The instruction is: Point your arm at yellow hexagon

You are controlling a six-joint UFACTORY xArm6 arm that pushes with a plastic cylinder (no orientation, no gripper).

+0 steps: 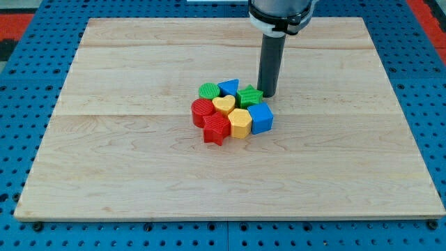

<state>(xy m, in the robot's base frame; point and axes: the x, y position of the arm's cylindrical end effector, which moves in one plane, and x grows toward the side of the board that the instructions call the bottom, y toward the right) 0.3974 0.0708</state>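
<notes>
The yellow hexagon [240, 123] sits at the lower middle of a tight cluster of blocks near the board's centre. Around it are a yellow heart [224, 105], a red star [216, 130], a red round block [202, 111], a green round block [208, 90], a blue triangle [228, 87], a green star [249, 96] and a blue cube [260, 118]. My tip [268, 93] stands at the cluster's upper right, right beside the green star and above the blue cube. It is a short way up and to the right of the yellow hexagon.
The wooden board [125, 153] lies on a blue pegboard surface [28, 84]. The arm's dark body [281, 14] enters from the view's top, above the cluster.
</notes>
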